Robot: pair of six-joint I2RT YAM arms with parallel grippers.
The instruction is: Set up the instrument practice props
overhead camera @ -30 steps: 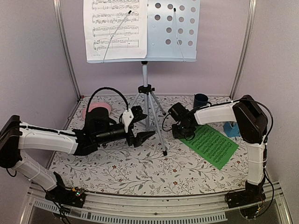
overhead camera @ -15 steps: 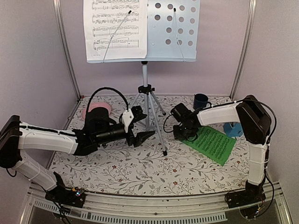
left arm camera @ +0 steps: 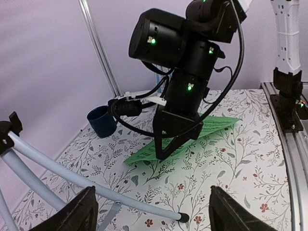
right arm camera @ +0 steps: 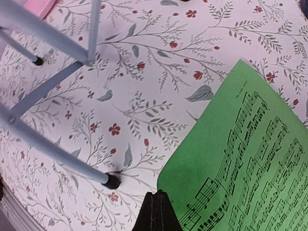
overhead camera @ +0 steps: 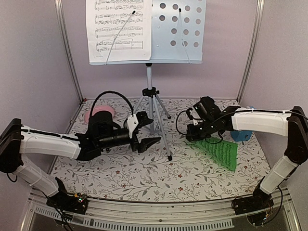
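Right jaws closed tight on the green page [right arm camera: 240,159] at its corner, sheet tilted up off the counter [overhead camera: 144,178] beyond them. Left jaws spread wide, holding nothing; music stand's tripod leg [left arm camera: 96,185] just ahead of them.

Robot lab booth: plain lilac walls [overhead camera: 33,57], aluminium posts [overhead camera: 70,53]

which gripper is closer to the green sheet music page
Right. The right gripper is shut on a corner of the green sheet-music page. The left gripper is open on the other side of the stand's tripod leg, apart from the page.
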